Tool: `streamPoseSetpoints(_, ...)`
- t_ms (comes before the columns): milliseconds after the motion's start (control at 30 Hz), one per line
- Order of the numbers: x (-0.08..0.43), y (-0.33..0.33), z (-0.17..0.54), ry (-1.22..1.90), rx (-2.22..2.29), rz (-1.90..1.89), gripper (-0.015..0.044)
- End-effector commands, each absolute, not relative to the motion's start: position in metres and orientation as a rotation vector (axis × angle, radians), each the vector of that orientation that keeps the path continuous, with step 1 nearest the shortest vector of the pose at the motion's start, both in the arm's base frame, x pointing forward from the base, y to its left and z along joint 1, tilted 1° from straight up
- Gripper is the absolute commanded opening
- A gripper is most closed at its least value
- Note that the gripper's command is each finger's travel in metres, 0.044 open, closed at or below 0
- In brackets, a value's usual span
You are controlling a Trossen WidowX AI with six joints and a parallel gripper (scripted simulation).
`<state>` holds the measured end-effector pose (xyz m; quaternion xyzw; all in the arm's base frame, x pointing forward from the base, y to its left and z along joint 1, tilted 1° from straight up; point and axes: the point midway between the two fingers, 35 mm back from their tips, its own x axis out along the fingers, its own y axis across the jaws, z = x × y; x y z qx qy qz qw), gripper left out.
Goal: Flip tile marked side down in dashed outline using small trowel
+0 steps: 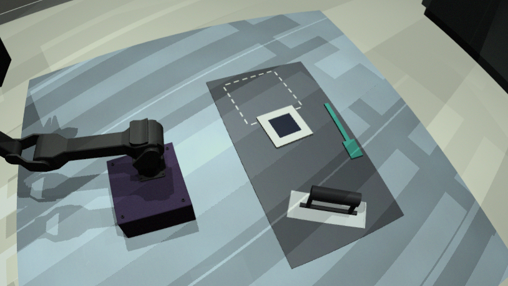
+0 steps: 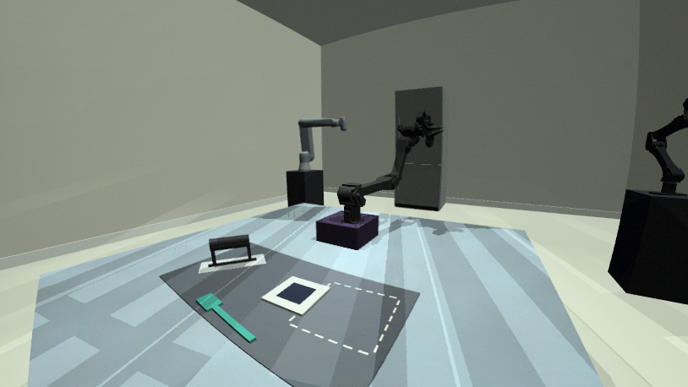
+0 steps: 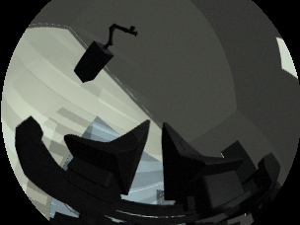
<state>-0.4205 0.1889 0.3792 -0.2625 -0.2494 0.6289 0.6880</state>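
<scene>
The tile [image 1: 284, 125] [image 2: 297, 292] lies flat on the dark mat [image 1: 269, 170] [image 2: 336, 356], its dark square mark facing up. It overlaps one side of the dashed outline [image 1: 252, 123] [image 2: 363, 353]; most of the tile is outside. A flat teal tool [image 1: 337, 121] [image 2: 233, 322], with a thin handle and small square blade, lies along the mat's far edge from the base. A trowel [image 1: 336, 195] [image 2: 229, 242] with a black bar handle stands blade-down at the mat's other end. My gripper [image 3: 156, 124] [image 2: 439, 128] is raised beyond the base, far from them, empty, its fingertips narrowly apart.
The arm stands on a purple block [image 1: 152, 202] [image 2: 346, 231] on the table [image 1: 227, 256], beside the mat. Other robot arms on dark pedestals [image 2: 304, 188] [image 2: 649, 240] and a tall grey cabinet [image 2: 418, 182] stand beyond the table.
</scene>
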Motion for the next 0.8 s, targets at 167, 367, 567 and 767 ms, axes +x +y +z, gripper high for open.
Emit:
streamPoseSetpoints(167,-0.4205,0.1889,0.3792,-0.558,-0.587,1.408,0.01)
streamPoseSetpoints(367,-0.4205,0.1889,0.3792,-0.558,-0.587,1.408,0.01)
streamPoseSetpoints(567,-0.4205,0.1889,0.3791,-0.559,-0.588,1.407,0.01)
streamPoseSetpoints(767,-0.4206,0.1889,0.3791,-0.559,-0.588,1.407,0.0)
